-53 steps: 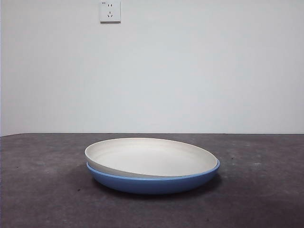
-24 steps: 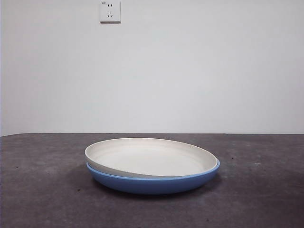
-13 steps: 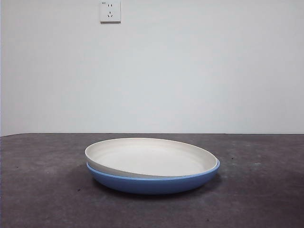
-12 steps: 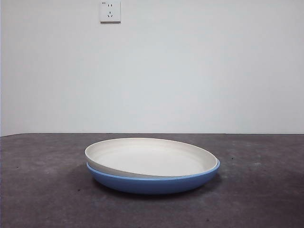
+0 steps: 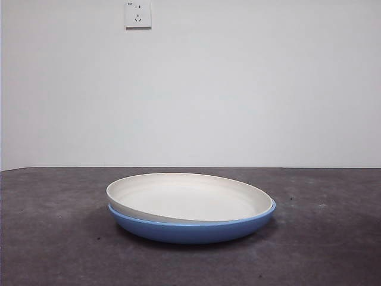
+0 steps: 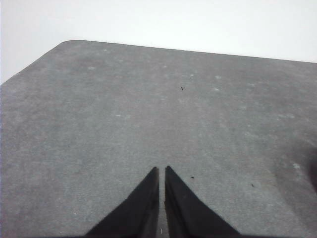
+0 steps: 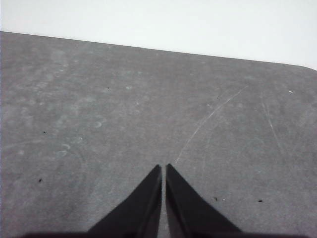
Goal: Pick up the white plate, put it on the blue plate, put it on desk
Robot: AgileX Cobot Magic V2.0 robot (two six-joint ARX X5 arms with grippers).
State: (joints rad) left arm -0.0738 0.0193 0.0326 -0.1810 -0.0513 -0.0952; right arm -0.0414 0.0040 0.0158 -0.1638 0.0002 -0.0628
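The white plate [image 5: 187, 199] sits in the lower middle of the front view, inside the blue plate [image 5: 190, 231]. It is not level: its left rim stands a little above the blue rim, and its right side goes down into the blue plate, so a thin blue edge shows at the right. The blue plate rests flat on the desk [image 5: 53, 238], which fills the lower part of the frame. Behind them is a plain white wall [image 5: 238, 89], with a wall socket [image 5: 137, 14] in the upper left of the frame.

No arm shows in the front view. In the left wrist view, the left gripper [image 6: 161, 171] hangs over bare desk with its jaws closed to a thin slit, holding nothing. In the right wrist view, the right gripper [image 7: 163, 167] is the same: jaws almost together, empty, over bare desk with faint scratches.
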